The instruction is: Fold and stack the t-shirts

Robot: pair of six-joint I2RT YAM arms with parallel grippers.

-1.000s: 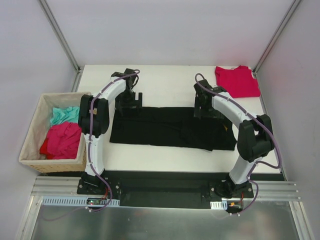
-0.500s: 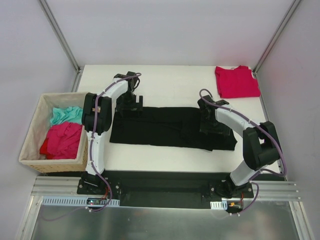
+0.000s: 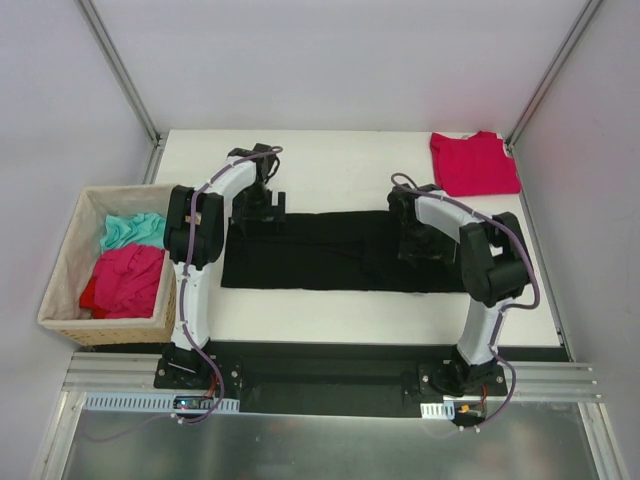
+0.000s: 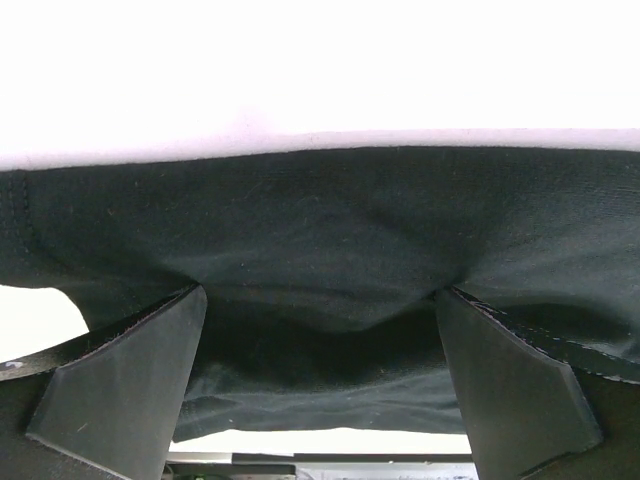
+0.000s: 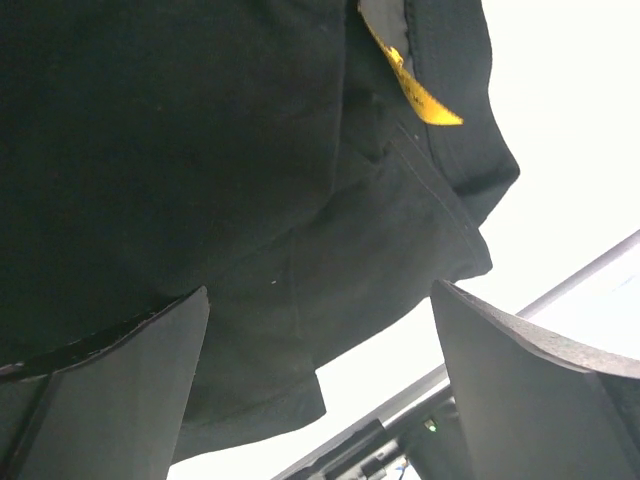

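Observation:
The black t-shirt (image 3: pixel 320 252) lies folded into a long strip across the middle of the table. My left gripper (image 3: pixel 256 206) is open at the strip's back left edge, and black cloth (image 4: pixel 320 220) bulges between its spread fingers (image 4: pixel 130 390). My right gripper (image 3: pixel 415 238) is open low over the strip's right part. In the right wrist view it (image 5: pixel 320 288) hangs over black cloth (image 5: pixel 200 150) with a yellow tag (image 5: pixel 415 90). The red t-shirt (image 3: pixel 475 162) lies folded at the back right corner.
A woven tan basket (image 3: pixel 62 262) stands off the table's left edge, holding teal cloth (image 3: pixel 130 230) and pinkish-red cloth (image 3: pixel 125 282). Frame posts rise at the back corners. The table's near edge (image 3: pixel 350 330) runs just in front of the strip.
My right gripper has moved over the strip's right part, forward and then back a little, and its elbow swung in. The strip's right end looks tidier. The left arm has barely moved.

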